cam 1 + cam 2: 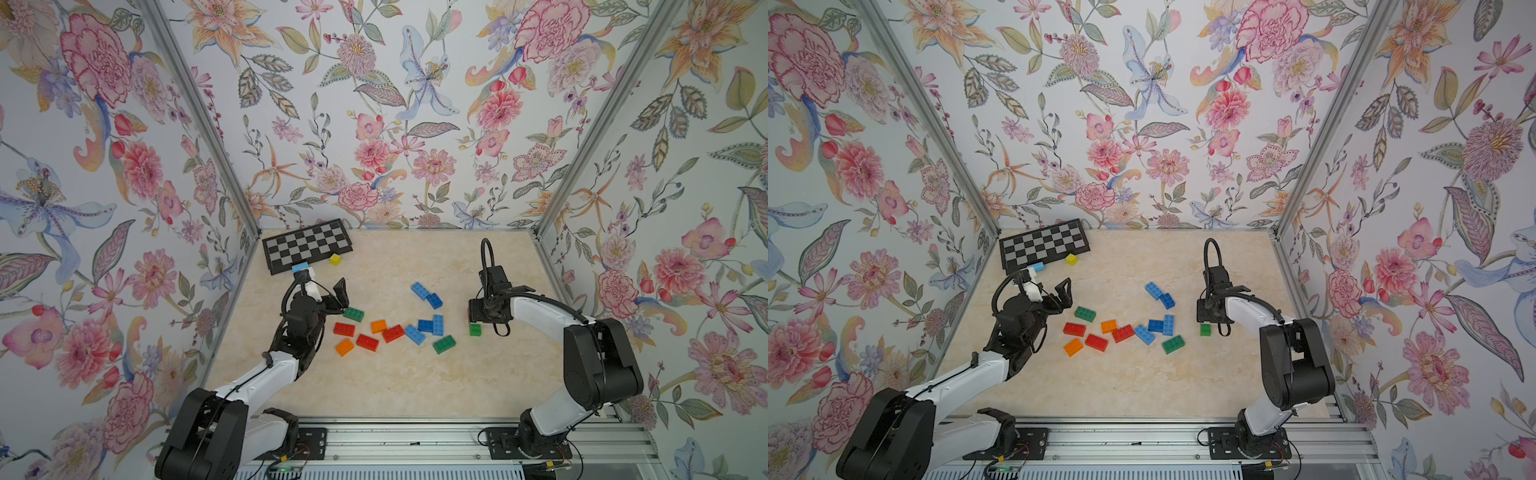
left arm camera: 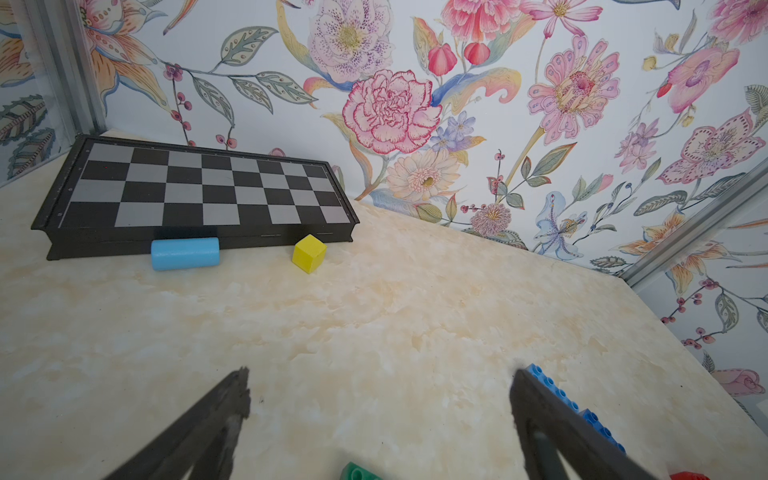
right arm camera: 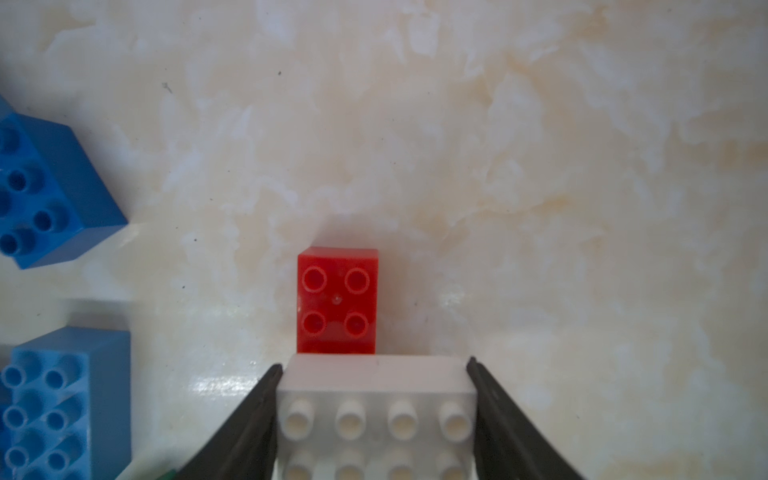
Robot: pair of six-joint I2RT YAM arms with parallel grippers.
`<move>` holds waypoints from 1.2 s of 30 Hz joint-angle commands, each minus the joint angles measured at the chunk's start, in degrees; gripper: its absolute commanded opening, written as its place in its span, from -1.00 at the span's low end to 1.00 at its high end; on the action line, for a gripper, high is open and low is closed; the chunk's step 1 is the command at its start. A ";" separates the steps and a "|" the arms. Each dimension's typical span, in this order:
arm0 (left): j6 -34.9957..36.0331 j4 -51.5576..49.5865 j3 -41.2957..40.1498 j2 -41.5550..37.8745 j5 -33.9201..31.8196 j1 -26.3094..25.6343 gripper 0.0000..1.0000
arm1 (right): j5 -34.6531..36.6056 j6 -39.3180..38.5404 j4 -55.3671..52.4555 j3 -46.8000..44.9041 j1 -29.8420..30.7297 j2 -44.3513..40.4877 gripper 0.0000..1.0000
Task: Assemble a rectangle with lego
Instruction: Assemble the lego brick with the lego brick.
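Observation:
Loose lego lies mid-table in both top views: a green brick [image 1: 353, 313], red bricks [image 1: 367, 342], orange bricks [image 1: 344, 347], several blue bricks [image 1: 425, 325] and another green one [image 1: 444, 344]. My left gripper [image 1: 334, 299] hovers open just behind the green brick [image 2: 357, 471], with nothing between its fingers [image 2: 232, 399]. In the right wrist view my right gripper [image 3: 374, 365] is shut on a white brick [image 3: 376, 411], held studs up right beside a small red brick [image 3: 337, 299]. Blue bricks [image 3: 62, 399] lie to one side. From above, the right wrist [image 1: 488, 309] hides that grip.
A black-and-grey chessboard [image 1: 307, 245] lies at the back left, with a yellow cube [image 1: 335, 259] and a light blue cylinder [image 1: 300, 267] in front of it. A small green brick [image 1: 475, 329] sits just in front of the right wrist. Flowered walls close three sides.

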 commanded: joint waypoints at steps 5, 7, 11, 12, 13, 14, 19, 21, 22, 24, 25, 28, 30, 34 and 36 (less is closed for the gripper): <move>-0.81 1.77 0.29 0.18 0.88 -0.27 0.98 | 1.61 1.15 -0.04 0.42 0.57 1.49 -0.58; -0.81 1.77 0.25 0.11 0.92 -0.33 0.98 | 1.99 1.29 0.01 0.25 0.57 1.54 -0.58; -0.89 1.86 0.25 0.00 0.88 -0.33 0.98 | 2.81 1.36 -0.05 -0.11 0.57 1.50 -0.59; -0.89 1.81 0.29 0.00 0.94 -0.39 0.98 | 2.81 1.31 -0.03 -0.22 0.57 1.49 -0.59; -0.89 1.82 0.29 0.00 0.95 -0.34 0.98 | 2.81 1.25 -0.10 -0.26 0.57 1.43 -0.58; -0.96 1.84 0.28 0.00 0.92 -0.33 0.98 | 2.82 1.33 -0.17 -0.39 0.56 1.49 -0.59; -0.98 1.59 0.06 -0.42 0.81 -0.32 0.98 | 2.29 2.39 -0.17 -1.45 0.66 1.83 -0.60; -0.98 1.53 -0.06 -0.68 0.73 -0.30 0.98 | 2.11 2.85 -0.14 -2.08 0.66 2.36 -0.61; -0.98 1.59 -0.15 -0.86 0.71 -0.33 0.98 | 2.11 3.01 -0.21 -2.35 0.66 2.60 -0.61; -1.00 1.32 -0.15 -1.19 0.53 -0.37 0.98 | 2.15 3.42 -0.29 -2.98 0.66 3.40 -0.62; -0.98 1.24 -0.17 -1.28 0.44 -0.35 0.98 | 2.04 3.48 -0.38 -3.21 0.61 3.70 -0.62; -0.89 1.22 -0.07 -1.54 0.44 -0.33 0.98 | 2.08 3.49 -1.42 -3.13 0.57 5.33 -0.64; -0.89 1.18 -0.06 -1.65 0.45 -0.34 0.98 | 2.20 3.35 -2.76 -2.31 0.57 6.56 -0.67; -0.98 1.24 -0.10 -1.76 0.49 -0.27 0.98 | 2.04 3.31 -4.04 -1.35 0.57 8.03 -0.68; -0.98 1.24 -0.06 -1.76 0.36 -0.40 0.98 | 1.38 3.31 -4.33 -0.92 0.53 8.83 -0.68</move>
